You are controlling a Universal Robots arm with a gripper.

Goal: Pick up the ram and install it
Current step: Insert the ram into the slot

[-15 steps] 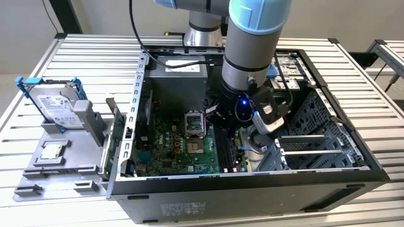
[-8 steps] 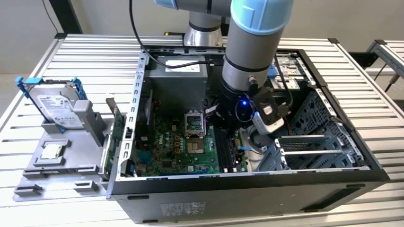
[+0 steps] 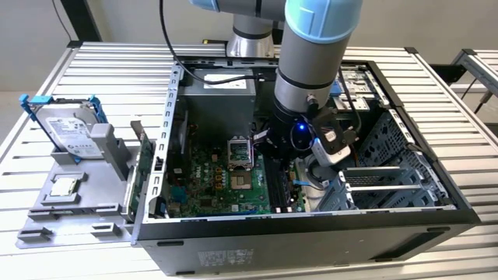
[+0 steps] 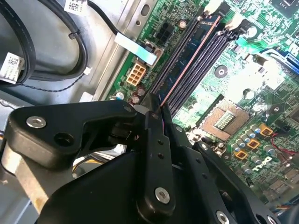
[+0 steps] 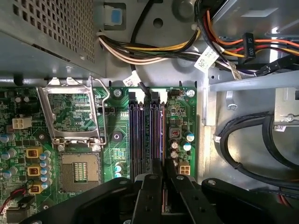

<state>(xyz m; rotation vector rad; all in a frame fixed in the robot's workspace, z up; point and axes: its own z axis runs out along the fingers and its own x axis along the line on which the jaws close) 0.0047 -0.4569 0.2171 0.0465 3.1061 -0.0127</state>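
While our gripper (image 4: pixel 156 114) hangs low inside the open case (image 3: pixel 435 175), we see its fingers pinched narrow on the ram (image 4: pixel 187 65), whose long axis runs along the memory slots (image 5: pixel 145 135), standing edge-on directly over one, on the motherboard (image 5: pixel 70 140).

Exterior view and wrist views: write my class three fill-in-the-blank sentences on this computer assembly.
1. The gripper pinches the ram over the memory ___.
2. The hard drive stands outside the case, on the exterior view's ___.
3. The processor socket holds ___ chip.
Missing words: slots; left; no.
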